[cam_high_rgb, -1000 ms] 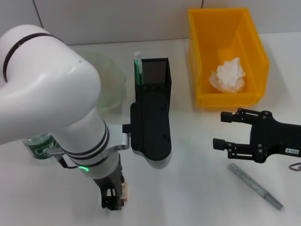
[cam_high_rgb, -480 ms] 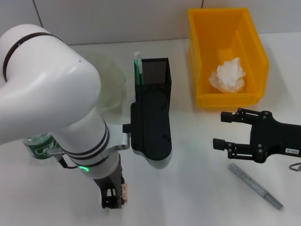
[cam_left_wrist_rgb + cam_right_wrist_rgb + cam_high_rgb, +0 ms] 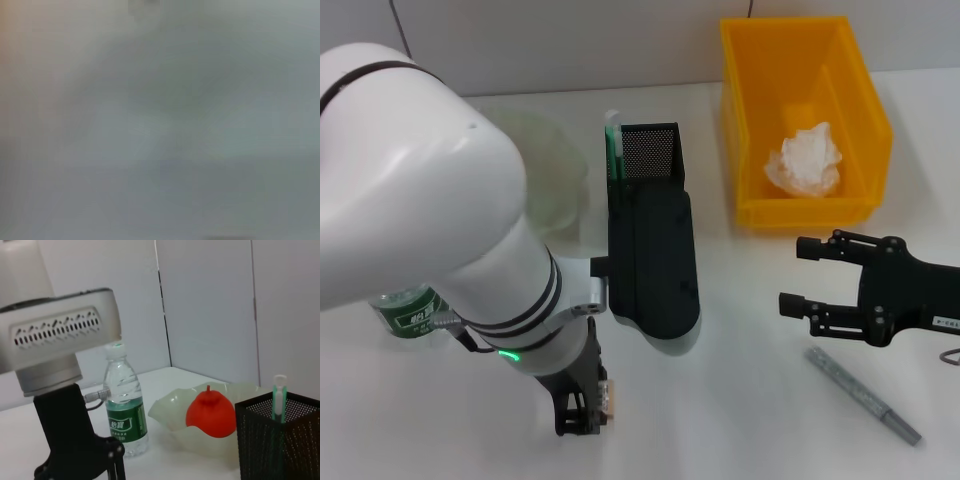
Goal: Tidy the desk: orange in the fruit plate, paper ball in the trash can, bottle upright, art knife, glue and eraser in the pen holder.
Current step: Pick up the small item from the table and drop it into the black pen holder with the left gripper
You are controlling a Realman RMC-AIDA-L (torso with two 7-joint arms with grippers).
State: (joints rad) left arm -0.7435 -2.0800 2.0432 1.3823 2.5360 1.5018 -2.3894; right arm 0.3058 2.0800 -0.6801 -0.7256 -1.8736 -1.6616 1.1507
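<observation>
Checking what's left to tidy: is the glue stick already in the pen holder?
No: the glue lies flat on the desk beside the right pincer, apart from the pen holder.

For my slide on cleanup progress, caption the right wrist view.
Bottle upright, orange in plate, knife in pen holder.

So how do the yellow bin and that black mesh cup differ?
The trash can is bright yellow solid plastic, wide and rectangular; the pen holder is black see-through mesh, narrow and square. The trash can holds the crumpled paper ball; the pen holder holds the green art knife, standing on end and poking above its rim. Both stand upright on the white table with open tops.
</observation>
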